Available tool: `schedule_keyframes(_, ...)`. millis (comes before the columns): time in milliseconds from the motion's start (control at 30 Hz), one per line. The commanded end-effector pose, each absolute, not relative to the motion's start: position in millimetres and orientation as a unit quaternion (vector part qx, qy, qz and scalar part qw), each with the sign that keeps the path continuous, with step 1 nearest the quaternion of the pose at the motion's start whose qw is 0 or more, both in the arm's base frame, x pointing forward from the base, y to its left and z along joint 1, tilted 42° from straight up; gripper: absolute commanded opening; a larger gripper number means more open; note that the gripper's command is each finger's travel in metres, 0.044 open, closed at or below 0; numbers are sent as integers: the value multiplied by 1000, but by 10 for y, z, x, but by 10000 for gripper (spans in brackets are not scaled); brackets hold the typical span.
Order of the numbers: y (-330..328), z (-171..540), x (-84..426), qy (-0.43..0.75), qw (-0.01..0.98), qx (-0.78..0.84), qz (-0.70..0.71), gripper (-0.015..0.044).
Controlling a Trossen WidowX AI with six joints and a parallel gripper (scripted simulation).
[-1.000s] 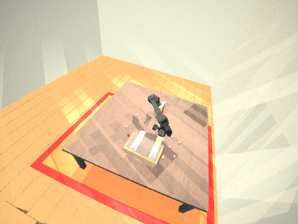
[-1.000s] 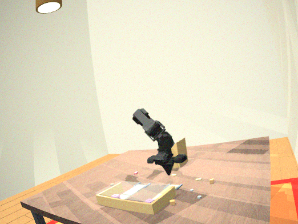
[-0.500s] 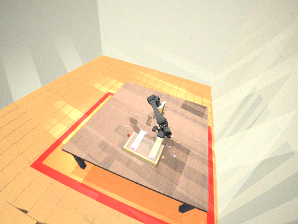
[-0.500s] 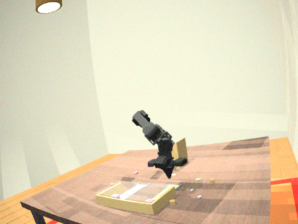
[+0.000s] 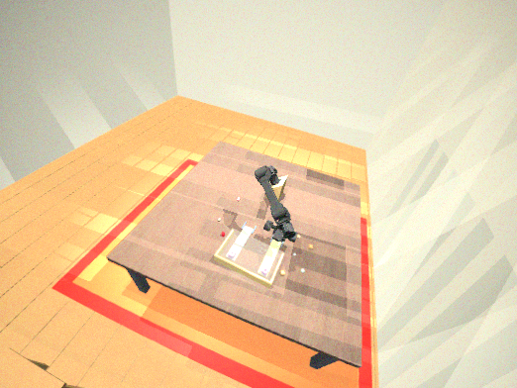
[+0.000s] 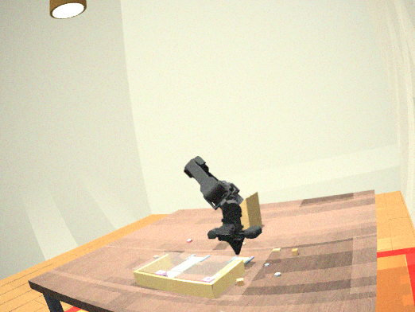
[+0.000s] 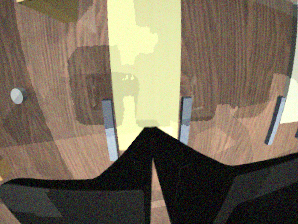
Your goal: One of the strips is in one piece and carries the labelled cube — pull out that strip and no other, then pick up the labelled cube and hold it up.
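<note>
My gripper (image 5: 277, 239) (image 6: 237, 252) (image 7: 149, 132) is shut and empty, tips together, over the outer end of the pale yellow strip (image 5: 270, 257) (image 7: 160, 60). That end lies between two blue-grey rails (image 7: 110, 131) (image 7: 185, 120); whether the tips touch it I cannot tell. The other strip (image 5: 241, 241) (image 6: 180, 268) (image 7: 292, 105) is whitish, with a faint line across it in the top view. A pinkish cube (image 5: 264, 271) (image 6: 207, 279) sits at the yellow strip's far end, another cube (image 5: 231, 254) (image 6: 160, 273) at the whitish strip's. Their labels are unreadable.
A yellow-walled tray (image 5: 243, 271) (image 6: 171, 281) surrounds the inner parts of both strips. A tan upright panel (image 5: 282, 189) (image 6: 252, 211) stands behind the gripper. Small scattered pieces include a red one (image 5: 223, 234), an orange block (image 5: 311, 245) (image 6: 294, 251) and a tan block (image 5: 282, 272) (image 6: 239, 282) beside the tray.
</note>
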State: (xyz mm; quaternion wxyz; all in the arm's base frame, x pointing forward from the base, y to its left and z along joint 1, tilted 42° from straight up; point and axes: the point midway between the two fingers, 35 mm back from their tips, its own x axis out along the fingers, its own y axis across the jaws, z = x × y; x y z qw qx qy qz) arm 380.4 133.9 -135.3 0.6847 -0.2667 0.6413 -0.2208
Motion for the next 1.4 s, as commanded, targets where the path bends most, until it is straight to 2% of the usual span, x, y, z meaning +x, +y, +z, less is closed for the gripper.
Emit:
schedule_keyframes(0, 1263, -1445, 3773, 644, 679, -274, -222, 0)
schedule_keyframes(1367, 1140, -1579, 3774, 643, 679, -274, -222, 0)
